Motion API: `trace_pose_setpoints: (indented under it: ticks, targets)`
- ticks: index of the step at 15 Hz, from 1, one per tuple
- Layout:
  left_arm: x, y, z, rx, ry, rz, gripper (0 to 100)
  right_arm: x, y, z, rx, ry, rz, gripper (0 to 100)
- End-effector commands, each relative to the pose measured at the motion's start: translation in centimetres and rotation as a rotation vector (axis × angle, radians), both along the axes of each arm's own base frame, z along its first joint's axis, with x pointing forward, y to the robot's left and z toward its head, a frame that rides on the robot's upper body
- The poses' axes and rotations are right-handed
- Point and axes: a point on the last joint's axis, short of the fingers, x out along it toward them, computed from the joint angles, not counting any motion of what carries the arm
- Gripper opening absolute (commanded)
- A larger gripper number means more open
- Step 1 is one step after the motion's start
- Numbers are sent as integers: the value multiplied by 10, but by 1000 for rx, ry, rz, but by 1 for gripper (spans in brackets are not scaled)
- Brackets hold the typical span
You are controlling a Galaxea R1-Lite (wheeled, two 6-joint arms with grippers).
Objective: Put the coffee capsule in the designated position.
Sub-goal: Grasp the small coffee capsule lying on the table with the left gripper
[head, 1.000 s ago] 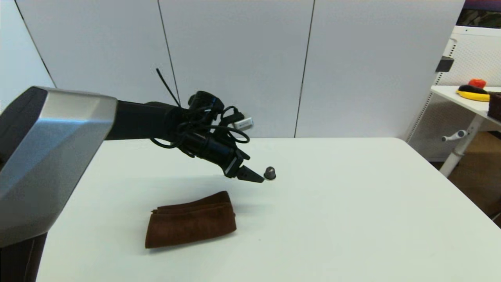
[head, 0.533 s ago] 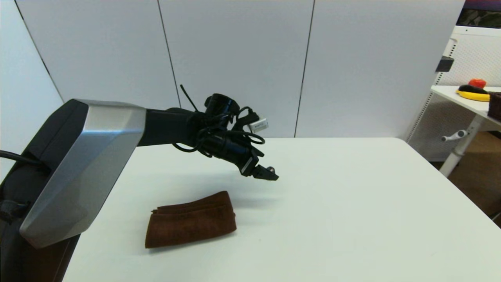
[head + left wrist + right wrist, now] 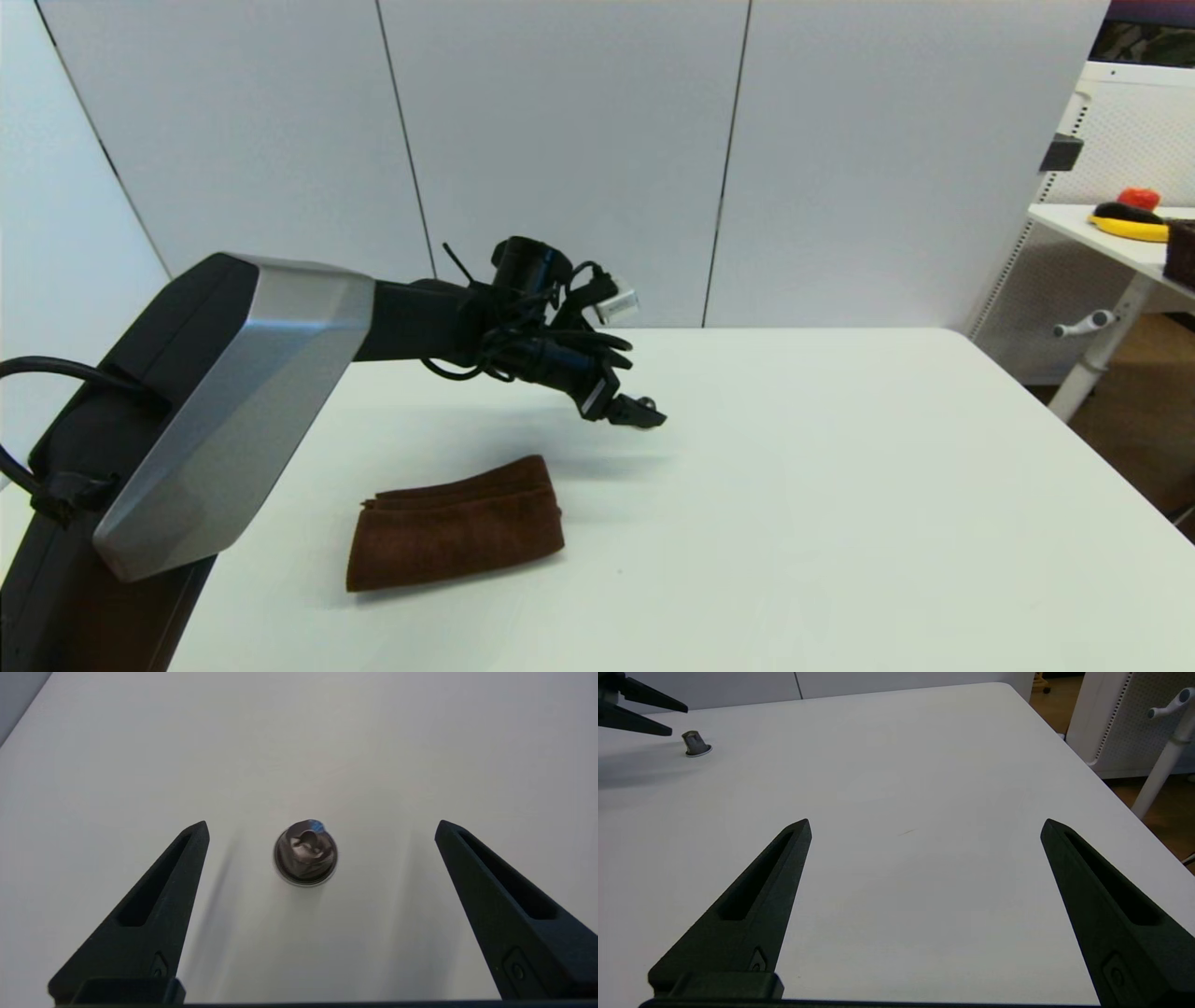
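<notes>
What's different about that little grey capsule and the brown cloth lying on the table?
The coffee capsule is tiny; the brown towel is far bigger. The capsule is a slightly shiny dark grey dome standing upright on its flat rim; the towel is soft brown cloth, folded and lying flat. The open left gripper is slanted toward the capsule, its fingertips still short of it, not touching it, while nothing is at the towel. Both rest on the white table.
</notes>
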Motion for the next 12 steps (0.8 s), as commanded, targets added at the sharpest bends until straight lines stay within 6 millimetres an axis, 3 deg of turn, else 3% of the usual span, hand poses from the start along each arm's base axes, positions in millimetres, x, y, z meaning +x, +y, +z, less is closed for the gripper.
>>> trace_pose_setpoints:
  ticks: [1, 6, 12]
  targets:
    - [4, 8, -4, -25, -28, 22, 100, 0, 0, 0, 0, -2, 0, 100]
    - [2, 16, -7, -135, -66, 175, 100, 0, 0, 0, 0, -3, 0, 100]
    - [-6, 21, -25, -190, -65, 206, 100, 0, 0, 0, 0, 0, 0, 100]
